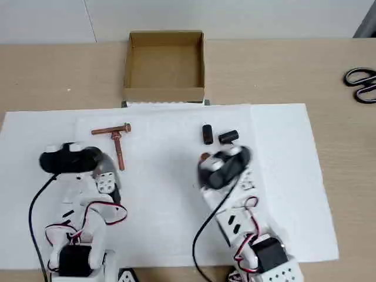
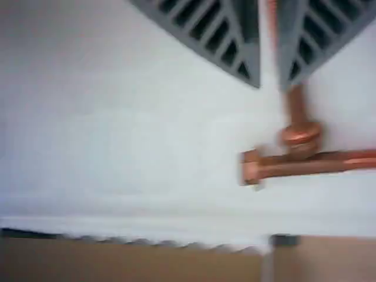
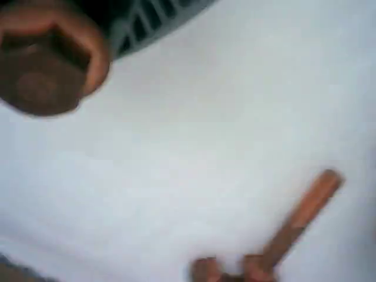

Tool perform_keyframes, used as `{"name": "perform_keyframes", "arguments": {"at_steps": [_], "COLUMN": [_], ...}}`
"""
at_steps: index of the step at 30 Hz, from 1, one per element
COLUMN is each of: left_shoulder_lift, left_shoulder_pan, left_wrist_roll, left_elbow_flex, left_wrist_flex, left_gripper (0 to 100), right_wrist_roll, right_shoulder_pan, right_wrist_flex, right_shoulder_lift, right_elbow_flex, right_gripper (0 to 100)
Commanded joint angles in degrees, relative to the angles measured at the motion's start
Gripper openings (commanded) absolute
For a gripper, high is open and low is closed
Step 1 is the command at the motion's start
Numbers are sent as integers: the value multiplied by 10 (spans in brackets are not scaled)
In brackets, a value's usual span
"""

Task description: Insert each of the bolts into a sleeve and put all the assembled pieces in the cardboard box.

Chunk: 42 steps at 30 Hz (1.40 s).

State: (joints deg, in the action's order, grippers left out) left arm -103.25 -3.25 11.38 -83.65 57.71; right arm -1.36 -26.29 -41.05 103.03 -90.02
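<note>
Clamping a copper bolt [image 3: 41,70], the right gripper [image 1: 205,161] hangs above white paper [image 1: 164,194]; the left gripper [image 2: 270,64] is open and empty near the shaft of a second bolt [image 2: 295,106].

- One copper bolt [image 1: 110,130] is lying crosswise at 10 o'clock.
- A second bolt [image 1: 120,154] is butting its head against that shank, pointing to 6.
- A third bolt [image 3: 44,64] is being held raised, mid-table.
- A black sleeve [image 1: 207,133] and a second sleeve [image 1: 228,137] are lying at 1.
- The open box [image 1: 164,93] is sitting at 12.

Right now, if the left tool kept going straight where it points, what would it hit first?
Probably the bolt lying along its line directly ahead of the left tool; a second bolt lies crosswise beyond its head. Height is unclear.
</note>
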Motion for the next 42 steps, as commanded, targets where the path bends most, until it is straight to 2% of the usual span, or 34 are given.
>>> {"name": "perform_keyframes", "arguments": {"at_steps": [1, 5, 9, 12, 24, 32, 36, 42], "left_shoulder_lift": [-6, -6, -6, -6, -6, -6, -6, -6], "left_shoulder_pan": [-34, -43, -40, -40, -43, -43, -43, -42], "left_wrist_roll": [-4, -2, -3, -3, -3, -5, -3, -6], "left_elbow_flex": [-7, -31, -45, -60, -67, -67, -66, -64], "left_wrist_flex": [-12, -12, -12, -13, -12, 6, 40, 42], "left_gripper": [6, 6, 6, 6, 6, 6, 6, 6], "right_wrist_roll": [32, 43, 101, 105, 104, 105, 105, 104], "right_shoulder_pan": [46, 65, 65, 73, 84, 84, 84, 87], "right_wrist_flex": [-3, -17, -55, -58, 118, 163, 168, 167], "right_shoulder_lift": [0, -53, -185, -276, -606, -866, -987, -1178], "right_elbow_flex": [79, 159, 298, 366, 524, 760, 890, 1088], "right_gripper": [2, 2, 2, 2, 2, 2, 2, 2]}}
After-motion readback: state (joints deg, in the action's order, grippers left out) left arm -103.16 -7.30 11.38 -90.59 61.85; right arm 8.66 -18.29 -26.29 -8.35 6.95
